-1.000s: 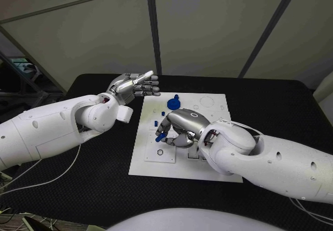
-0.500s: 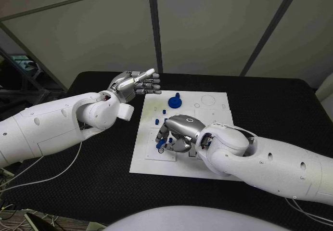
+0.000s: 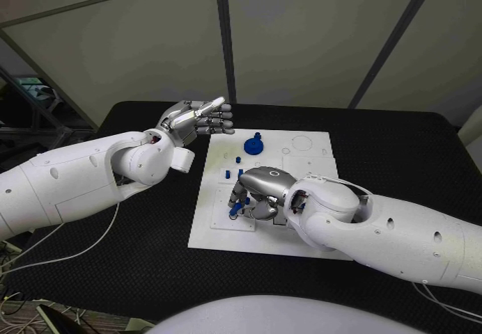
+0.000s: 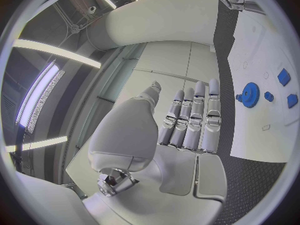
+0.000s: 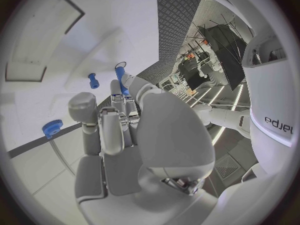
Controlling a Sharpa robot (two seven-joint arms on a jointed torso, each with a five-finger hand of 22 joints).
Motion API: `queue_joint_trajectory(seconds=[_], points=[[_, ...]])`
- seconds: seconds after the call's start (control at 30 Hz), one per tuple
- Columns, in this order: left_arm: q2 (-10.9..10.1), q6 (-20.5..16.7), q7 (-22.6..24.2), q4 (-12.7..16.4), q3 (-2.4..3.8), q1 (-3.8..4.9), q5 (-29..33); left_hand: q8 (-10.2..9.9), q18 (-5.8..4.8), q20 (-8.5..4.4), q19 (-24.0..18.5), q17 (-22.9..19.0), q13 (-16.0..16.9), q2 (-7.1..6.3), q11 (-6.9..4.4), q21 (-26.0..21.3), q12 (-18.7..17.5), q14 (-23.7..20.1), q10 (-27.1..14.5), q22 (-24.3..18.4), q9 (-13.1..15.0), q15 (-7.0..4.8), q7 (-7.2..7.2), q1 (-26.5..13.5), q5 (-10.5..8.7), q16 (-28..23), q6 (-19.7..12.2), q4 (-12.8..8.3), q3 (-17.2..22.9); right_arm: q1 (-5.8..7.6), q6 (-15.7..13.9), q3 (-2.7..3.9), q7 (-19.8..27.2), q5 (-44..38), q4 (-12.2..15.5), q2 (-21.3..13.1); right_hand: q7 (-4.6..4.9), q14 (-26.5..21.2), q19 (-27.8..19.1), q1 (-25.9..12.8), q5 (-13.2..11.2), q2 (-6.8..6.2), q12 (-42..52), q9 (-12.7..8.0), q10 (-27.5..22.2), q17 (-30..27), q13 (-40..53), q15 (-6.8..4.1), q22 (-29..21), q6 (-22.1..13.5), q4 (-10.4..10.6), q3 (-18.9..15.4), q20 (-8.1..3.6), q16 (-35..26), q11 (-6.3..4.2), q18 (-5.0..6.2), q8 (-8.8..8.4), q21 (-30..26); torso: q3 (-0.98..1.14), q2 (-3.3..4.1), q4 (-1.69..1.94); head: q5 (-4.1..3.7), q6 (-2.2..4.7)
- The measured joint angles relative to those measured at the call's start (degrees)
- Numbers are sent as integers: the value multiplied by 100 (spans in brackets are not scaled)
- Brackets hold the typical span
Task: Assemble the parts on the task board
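Observation:
The white task board (image 3: 313, 154) lies in the middle of the black table. My right hand (image 3: 259, 191) hangs low over its near-left part and pinches a small blue peg (image 3: 237, 204) at its fingertips; in the right wrist view the peg (image 5: 119, 76) points down at the board (image 5: 37, 35). A blue gear (image 3: 254, 146) stands at the board's far side, with small blue pieces (image 3: 238, 161) nearer the middle. My left hand (image 3: 196, 117) is raised off the board's far-left corner, fingers straight and together, holding nothing (image 4: 187, 120).
The left wrist view has the gear (image 4: 251, 94) and three small blue pieces (image 4: 283, 76) on the board (image 4: 262, 45). Another loose blue piece (image 5: 93, 80) lies close to my right fingertips. Black table (image 3: 141, 236) surrounds the board on all sides.
My right hand has moved a little toward the board's near-left with the blue peg and sunk lower. The left hand has stayed where it was.

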Motion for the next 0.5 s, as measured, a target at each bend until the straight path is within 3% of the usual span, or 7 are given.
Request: queue_joint_trajectory(seconds=[0.5], points=[[2,0,-9,-5,0,0,0,0,0,0,0,-4,0,0,0,0,0,0,0,-13,0,0,0,0,0,-25,0,0,0,11,157,9,13,-21,9,7,-5,0,0,0,-1,-1,0,6,0,8,2,0,7,-5,0,0,0,21,0,1,-5,0,0,-2,-5,6,-12]])
